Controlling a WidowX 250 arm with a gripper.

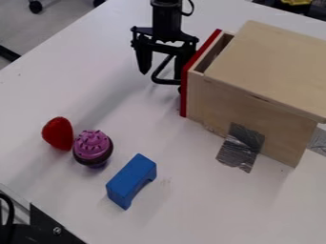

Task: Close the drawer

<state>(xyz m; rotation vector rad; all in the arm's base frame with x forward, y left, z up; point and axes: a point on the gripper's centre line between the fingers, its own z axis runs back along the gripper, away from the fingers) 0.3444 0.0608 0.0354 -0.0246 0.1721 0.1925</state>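
The wooden drawer (196, 97) has a red front panel and juts a little out of the left side of its wooden box (267, 62); a narrow strip of its inside shows along the top. A black loop handle (167, 81) sticks out to the left from the red front. At the top centre, my gripper (161, 70) hangs down beside the front with its fingers apart. One finger is close against the red panel, and the handle lies around the space between the fingers. Whether the finger touches the panel, I cannot tell.
A red strawberry-like toy (58, 134), a purple-topped cupcake (93, 147) and a blue block (132, 180) rest on the white table (191, 209) at the left and lower centre. Silver tape (240, 147) fixes the box's near side to the table.
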